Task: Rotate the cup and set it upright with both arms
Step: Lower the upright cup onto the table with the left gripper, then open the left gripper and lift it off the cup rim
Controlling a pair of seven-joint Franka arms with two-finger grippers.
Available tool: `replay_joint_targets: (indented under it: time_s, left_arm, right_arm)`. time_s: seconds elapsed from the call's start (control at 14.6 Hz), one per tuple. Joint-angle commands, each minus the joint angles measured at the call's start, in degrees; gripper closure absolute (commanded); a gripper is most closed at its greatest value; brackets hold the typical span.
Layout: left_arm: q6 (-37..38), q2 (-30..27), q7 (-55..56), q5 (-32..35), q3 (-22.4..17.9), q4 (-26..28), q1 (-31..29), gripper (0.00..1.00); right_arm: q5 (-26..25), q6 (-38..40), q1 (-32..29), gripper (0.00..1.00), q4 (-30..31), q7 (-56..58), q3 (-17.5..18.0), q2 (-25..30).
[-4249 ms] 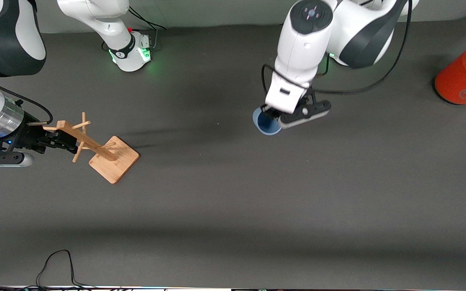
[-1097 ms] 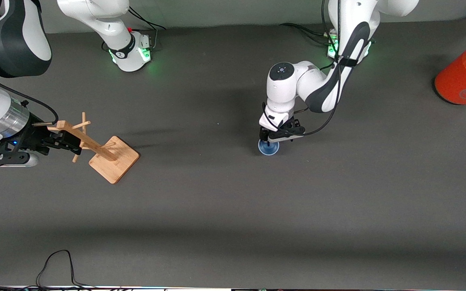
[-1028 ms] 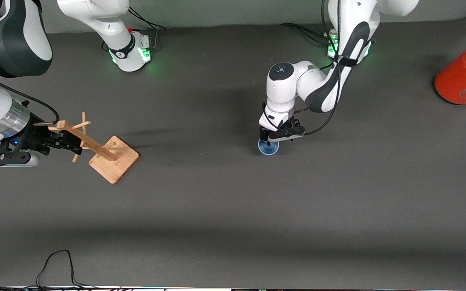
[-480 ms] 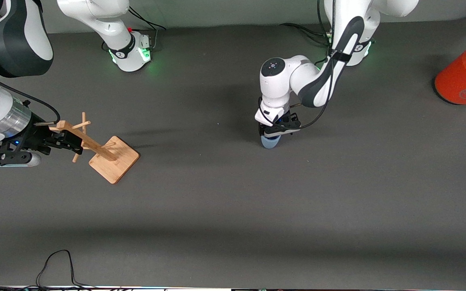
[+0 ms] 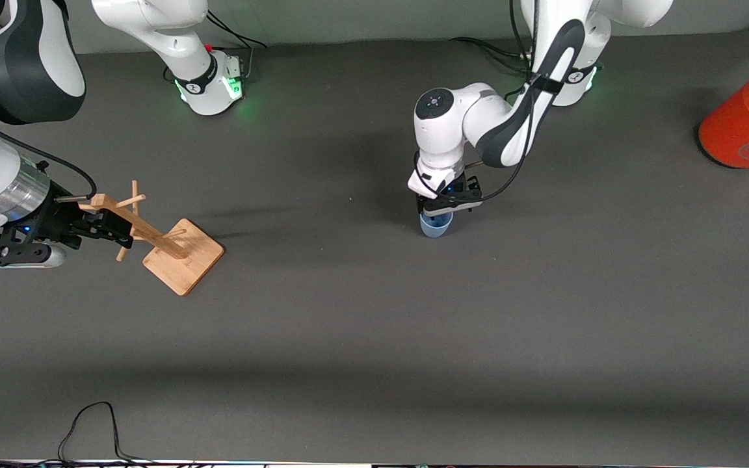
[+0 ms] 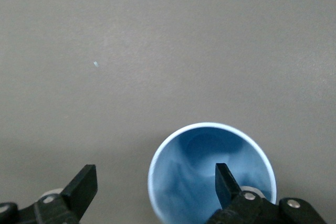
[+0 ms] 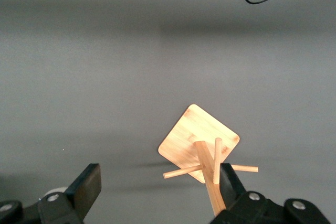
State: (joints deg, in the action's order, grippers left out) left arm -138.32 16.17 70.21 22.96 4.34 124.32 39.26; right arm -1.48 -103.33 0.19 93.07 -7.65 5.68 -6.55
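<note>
The light blue cup (image 5: 436, 228) stands upright, mouth up, on the dark table, mid-table toward the left arm's end. My left gripper (image 5: 439, 213) is right over it and hides most of it. In the left wrist view the cup (image 6: 202, 179) shows its blue inside. The left gripper (image 6: 155, 184) is open wide, with one finger (image 6: 224, 182) inside the cup and the other outside, apart from the wall. My right gripper (image 5: 116, 231) is open at the top of a wooden peg stand (image 5: 183, 257), and its post lies against one finger (image 7: 231, 184).
An orange can (image 5: 748, 120) with a silver top stands at the left arm's end of the table. The wooden stand's square base (image 7: 199, 135) rests on the table below my right gripper (image 7: 157, 184). A black cable (image 5: 88, 422) loops at the table edge nearest the front camera.
My left hand has come down a good way and now covers the cup's mouth, which showed before. The right arm has not moved.
</note>
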Motion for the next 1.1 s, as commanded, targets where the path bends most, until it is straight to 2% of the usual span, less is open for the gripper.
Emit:
replay_joint_targets:
  time_s: [0.0,0.14,0.27,0.41,0.55,0.82,1.03]
  left_arm:
    - [8.6,-6.5,-12.7,-10.6,-0.5,-1.5,-0.1,0.00]
    - [17.9,-9.0,-18.2,-15.2,-0.5,-6.2,-1.6,0.00]
    - [29.4,-11.1,-24.2,-20.9,-0.7,-13.6,-3.3,0.00]
    - [41.3,-11.4,-30.2,-25.1,-0.7,-22.9,-8.7,0.00]
    - [48.9,-12.3,-35.3,-27.2,-0.7,-29.2,-15.6,0.00]
    - [51.0,-16.6,-41.2,-26.9,-0.8,-30.5,-26.8,0.00]
    - [51.6,-16.7,-44.0,-26.6,-2.0,-32.4,-31.1,0.00]
  right_arm:
    - [-0.4,-0.5,0.5,0.00,1.3,-0.4,-0.6,1.5]
    - [-0.4,-0.5,0.5,0.00,1.2,-0.4,-0.6,1.5]
    - [-0.4,-0.6,0.5,0.00,1.2,-0.4,-0.6,1.5]
    - [-0.4,-0.6,0.5,0.00,1.2,-0.4,-0.6,1.5]
    - [-0.4,-0.7,0.5,0.00,1.2,-0.4,-0.6,1.5]
    - [-0.4,-0.7,0.5,0.00,1.2,-0.4,-0.8,1.8]
    - [-0.4,-1.2,0.5,0.00,1.0,-0.4,-0.7,1.8]
